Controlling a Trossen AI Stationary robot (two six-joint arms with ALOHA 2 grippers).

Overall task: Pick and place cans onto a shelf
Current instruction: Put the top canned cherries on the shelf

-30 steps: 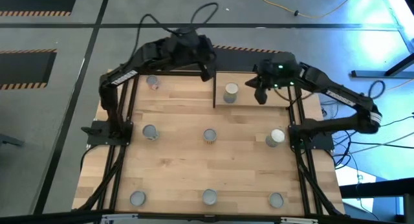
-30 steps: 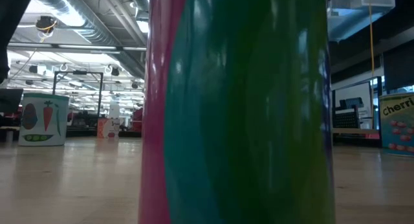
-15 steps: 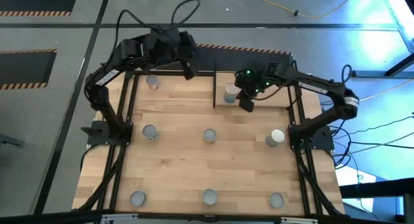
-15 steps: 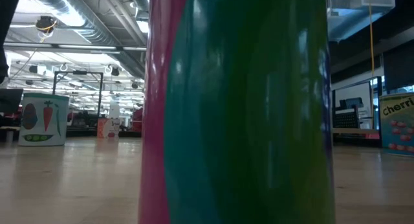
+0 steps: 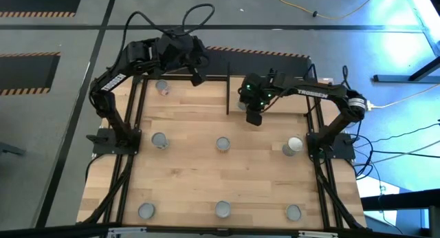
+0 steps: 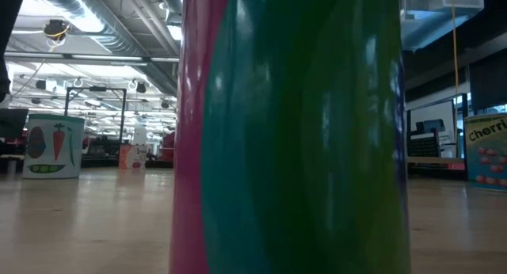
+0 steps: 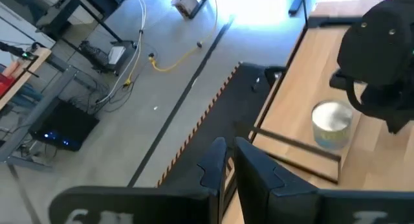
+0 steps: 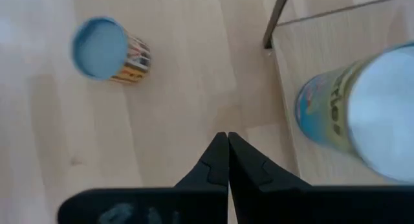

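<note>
Here, right end effector pressed together, hiding shelf can, left end effector state unclear.

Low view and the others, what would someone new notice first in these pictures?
In the low view, one can right at the lens fills the picture with pink, teal and green. From above, seven more cans dot the table in loose rows. The right gripper, shut, reaches over the shelf at the far edge beside a pale can, while the left gripper hangs at the far left.
</note>
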